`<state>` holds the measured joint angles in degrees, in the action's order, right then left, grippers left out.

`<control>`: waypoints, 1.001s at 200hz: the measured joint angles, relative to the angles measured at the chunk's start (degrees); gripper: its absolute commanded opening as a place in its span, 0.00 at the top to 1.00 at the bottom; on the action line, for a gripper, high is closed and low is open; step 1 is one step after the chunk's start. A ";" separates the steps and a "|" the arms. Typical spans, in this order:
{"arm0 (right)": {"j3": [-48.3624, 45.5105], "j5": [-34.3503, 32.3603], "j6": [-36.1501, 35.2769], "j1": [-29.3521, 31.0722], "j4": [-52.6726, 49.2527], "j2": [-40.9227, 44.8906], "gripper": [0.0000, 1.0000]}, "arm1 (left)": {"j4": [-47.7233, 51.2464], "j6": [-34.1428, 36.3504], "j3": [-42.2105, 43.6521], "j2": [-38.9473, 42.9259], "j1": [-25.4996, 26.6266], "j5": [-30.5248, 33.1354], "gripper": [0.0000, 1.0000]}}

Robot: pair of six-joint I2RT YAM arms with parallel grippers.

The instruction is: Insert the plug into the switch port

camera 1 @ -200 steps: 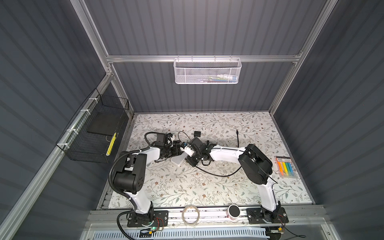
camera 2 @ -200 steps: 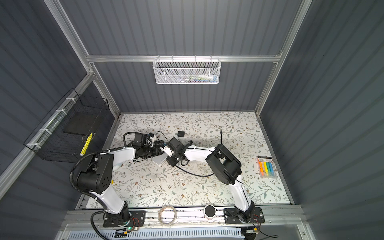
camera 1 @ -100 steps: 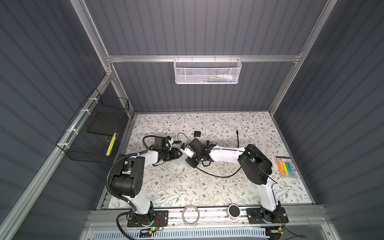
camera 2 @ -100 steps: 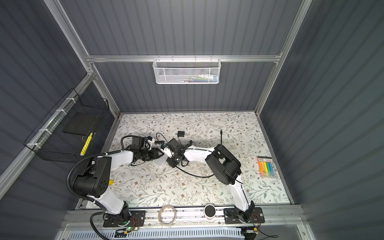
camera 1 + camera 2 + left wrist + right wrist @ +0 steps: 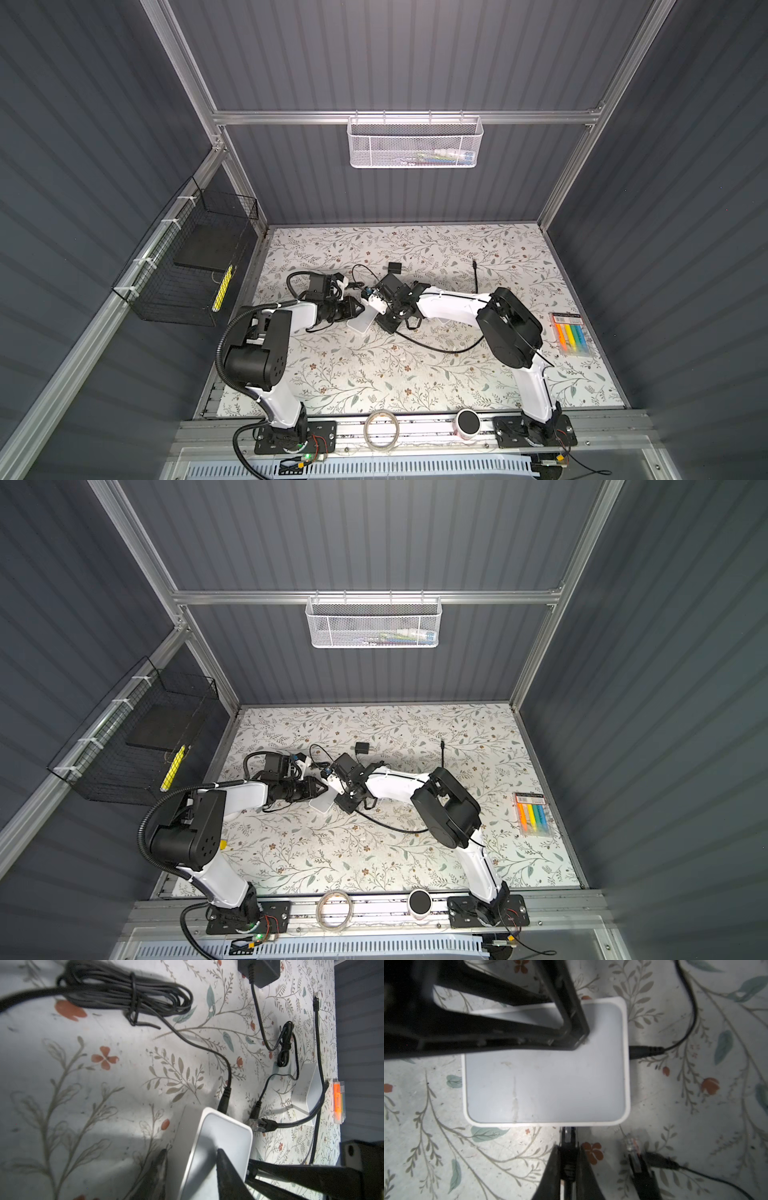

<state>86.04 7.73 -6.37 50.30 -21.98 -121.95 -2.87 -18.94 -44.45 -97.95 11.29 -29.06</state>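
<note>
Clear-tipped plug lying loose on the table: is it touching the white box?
Apart. The right wrist view shows bare flowered tabletop between the clear-tipped plug and the white box.

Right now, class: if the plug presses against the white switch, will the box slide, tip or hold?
The white switch is a low, flat box, so it probably slides rather than tips. Its smooth shell looks rigid, likely light. The left gripper straddling it should probably brace it.

**No legible writing**

Nothing can be read. An orange highlighter [image 5: 338,1103], well beyond the fingers [image 5: 225,1169] of the left gripper [image 5: 191,1150], bears dark print too blurred to make out. The highlighter pack [image 5: 572,336] has a header strip too small to read in both top views.
</note>
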 measured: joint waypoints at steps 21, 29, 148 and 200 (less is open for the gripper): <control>1.38 0.00 -0.50 -0.02 -1.64 -0.74 1.00 | -0.90 0.17 0.02 -0.33 0.33 0.02 0.61; 2.12 0.00 -0.61 -0.02 -2.38 -1.11 1.00 | -1.53 0.20 0.07 -0.48 0.42 0.02 0.61; 6.97 -0.04 -0.07 -0.28 -8.90 -2.78 1.00 | -12.15 -1.99 3.15 -1.84 2.40 1.03 0.65; 7.61 -0.09 0.13 -0.46 -10.16 -3.06 1.00 | -15.96 -3.37 4.15 -2.54 2.95 1.11 0.66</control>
<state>93.65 7.64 -6.24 49.84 -32.14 -125.01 -18.83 -22.31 -40.29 -100.49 14.24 -27.94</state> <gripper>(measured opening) 0.124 0.342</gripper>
